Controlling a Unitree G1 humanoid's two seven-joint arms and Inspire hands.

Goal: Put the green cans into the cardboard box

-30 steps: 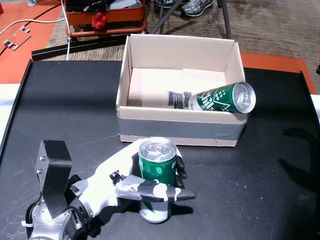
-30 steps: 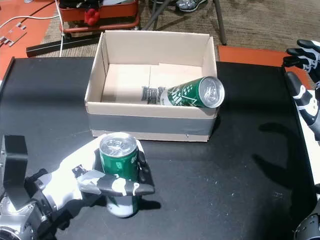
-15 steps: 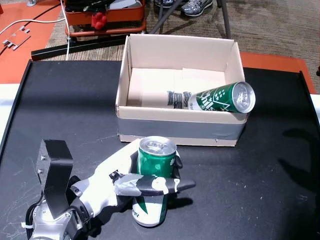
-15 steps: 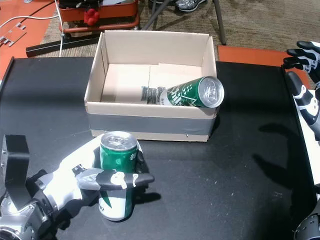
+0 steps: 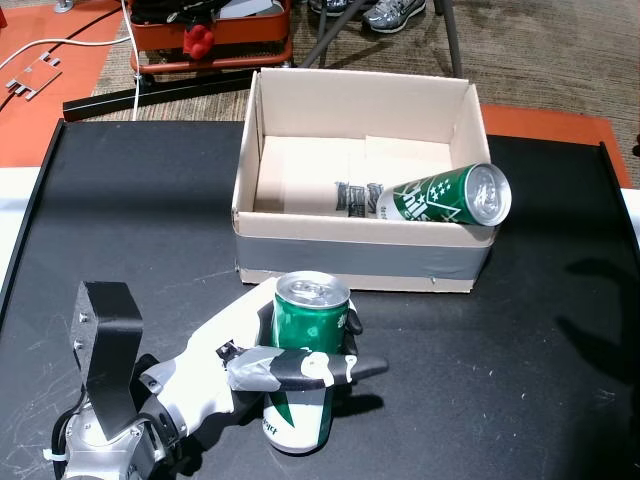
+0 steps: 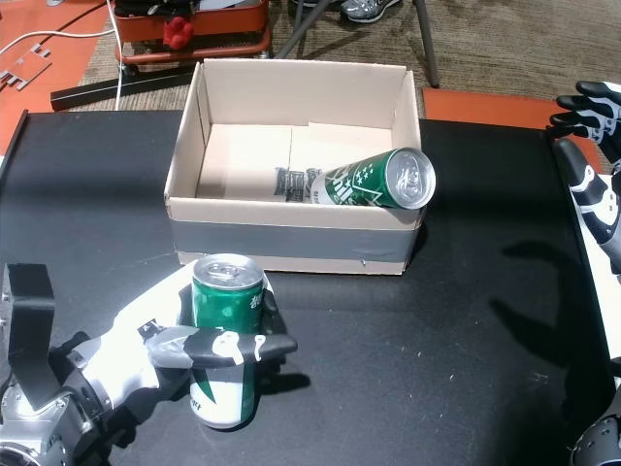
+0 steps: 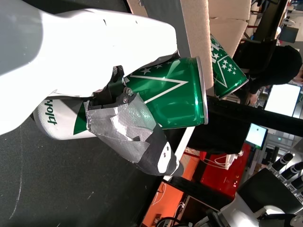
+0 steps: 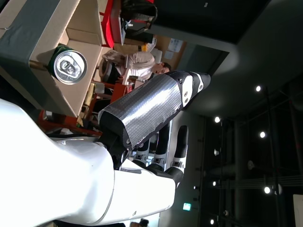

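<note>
In both head views a green can (image 5: 305, 362) (image 6: 225, 354) stands on the black table (image 5: 540, 350), just in front of the cardboard box (image 5: 350, 262) (image 6: 291, 243). My left hand (image 5: 245, 365) (image 6: 160, 354) is shut on it, thumb across its front. The left wrist view shows the same can (image 7: 175, 94) in that hand (image 7: 94, 52). A second green can (image 5: 445, 197) (image 6: 378, 182) (image 8: 69, 67) lies on its side in the box's front right corner, its top leaning over the rim. My right hand (image 6: 594, 184) (image 8: 147, 106) hangs open at the table's right edge, holding nothing.
A black bracket (image 5: 110, 350) stands on my left wrist. Behind the table are a red cart (image 5: 210, 30), chair legs and a person's shoes (image 5: 395, 12). An orange mat (image 5: 50, 70) lies at the back left. Bare table surface spreads right of the box.
The held can has shifted slightly left and leans more, with more of its white lower part showing. The thumb now sits higher on it. The box and second can have not moved.
</note>
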